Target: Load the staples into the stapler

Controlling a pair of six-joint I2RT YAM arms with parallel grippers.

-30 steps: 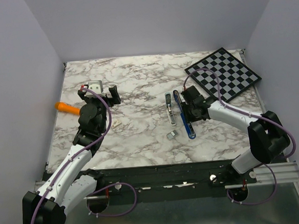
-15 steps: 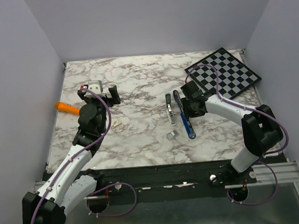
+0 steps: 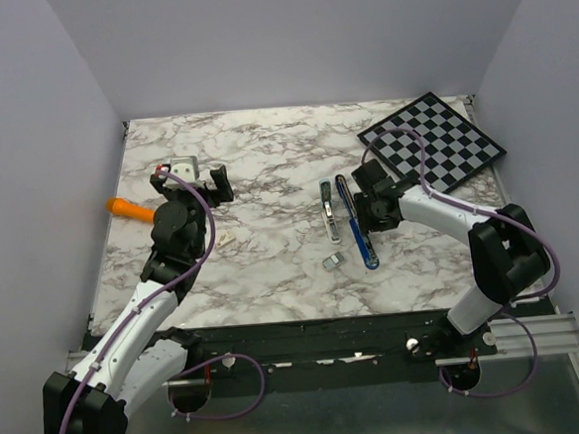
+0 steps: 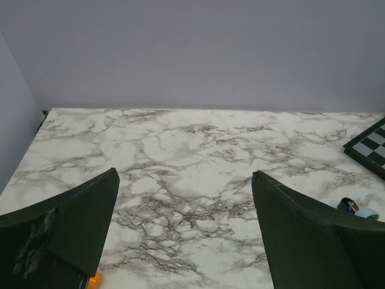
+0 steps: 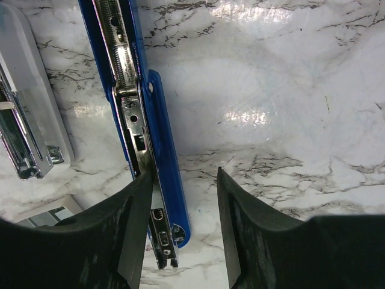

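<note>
Right wrist view: the right gripper [image 5: 183, 180] is hovering open and empty over the opened stapler [image 5: 135, 120], probably to steady its blue base. The staples [image 3: 332, 262] are lying just beside it. The left gripper [image 4: 185, 174] is hanging wide open, holding nothing.

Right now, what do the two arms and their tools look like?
The left arm and right arm have white links, black joints and looping purple cables. The left tool and right tool each have two dark wedge-shaped fingers.
</note>
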